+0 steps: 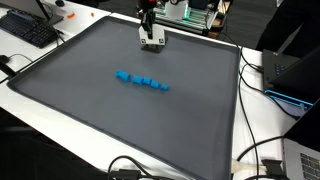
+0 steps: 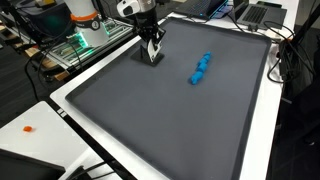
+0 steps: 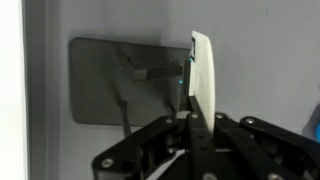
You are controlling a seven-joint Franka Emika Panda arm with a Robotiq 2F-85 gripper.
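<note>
My gripper (image 1: 150, 36) (image 2: 151, 45) stands at the far edge of the dark grey mat (image 1: 120, 120) (image 2: 170, 120), shut on a thin white flat piece (image 1: 153, 42) (image 2: 155, 55) that rests on or hangs just above the mat. In the wrist view the black fingers (image 3: 193, 118) pinch that white piece (image 3: 202, 65) edge-on, and it sticks out past the tips over the grey mat. A short row of several small blue blocks (image 1: 141, 80) (image 2: 201, 68) lies on the mat, well apart from the gripper.
The mat lies on a white table (image 1: 60, 112) (image 2: 40, 115). Around it are a black keyboard (image 1: 28, 28), loose cables (image 1: 262, 150), a laptop (image 2: 255, 12), green-lit equipment (image 2: 75, 45) and a small orange bit (image 2: 28, 128).
</note>
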